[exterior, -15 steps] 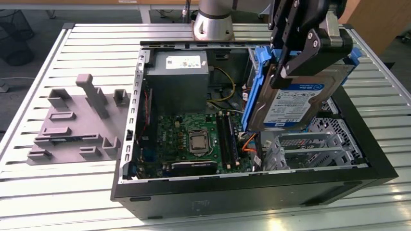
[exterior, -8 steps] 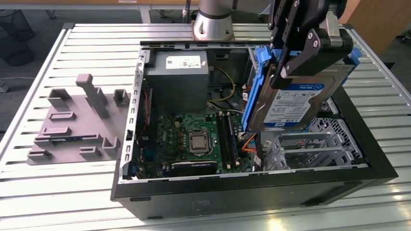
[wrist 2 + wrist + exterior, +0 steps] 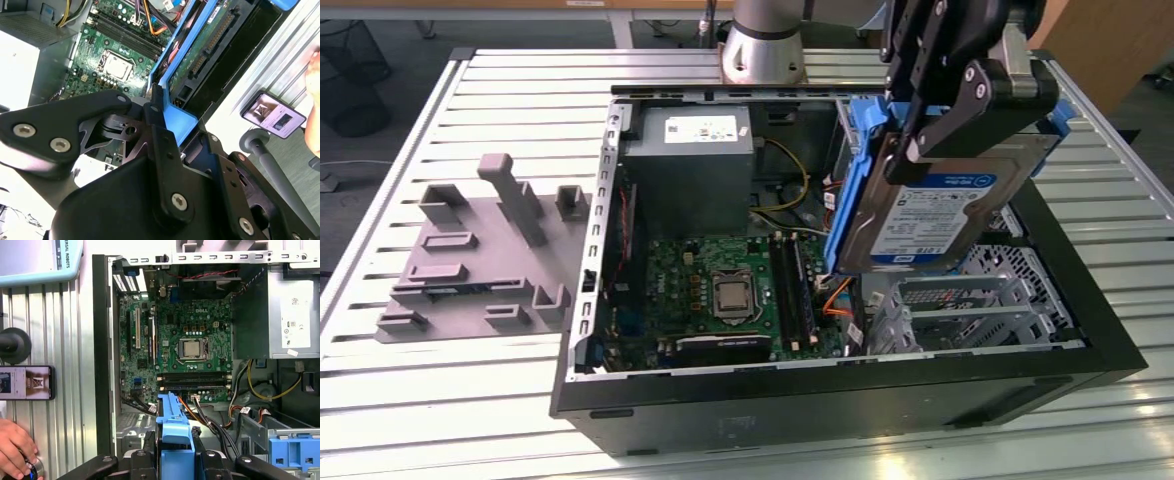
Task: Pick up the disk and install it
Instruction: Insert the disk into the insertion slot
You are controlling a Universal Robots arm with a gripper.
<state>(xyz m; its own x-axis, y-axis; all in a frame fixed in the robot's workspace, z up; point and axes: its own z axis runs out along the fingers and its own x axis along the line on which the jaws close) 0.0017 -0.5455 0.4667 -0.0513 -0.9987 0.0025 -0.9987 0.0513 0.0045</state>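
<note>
Silver metal with a white-and-blue label, the disk [image 3: 941, 215] hangs in the air, tilted steeply with its label towards the exterior view's camera and blue plastic rails along its sides. The black gripper [image 3: 943, 120] is clamped on its upper end, one finger lying across the label side and the rest of the disk hanging free below. In the second wrist view the disk's underside shows a green circuit board [image 3: 200, 52] with a row of connector pins, and the blue rail [image 3: 175, 117] sits pinched between the fingers. The disk hovers just above the silver drive cage [image 3: 961, 300], which fills the corner of the open computer case [image 3: 854, 400] at the exterior view's right, by the case's near wall. Beside the cage lies the green motherboard [image 3: 720, 290] with a silver processor in its socket, and past that, against the case's far wall, stands the grey power supply [image 3: 687, 165] with a white sticker. The case stands on a slatted metal table [image 3: 454, 400]. Near the table's edge at the exterior view's left sits a grey fixture [image 3: 480, 250] of upright blocks. In the first wrist view a phone [image 3: 26, 382] lies on the slats beside the case, and a person's hand [image 3: 14, 452] rests near it.
</note>
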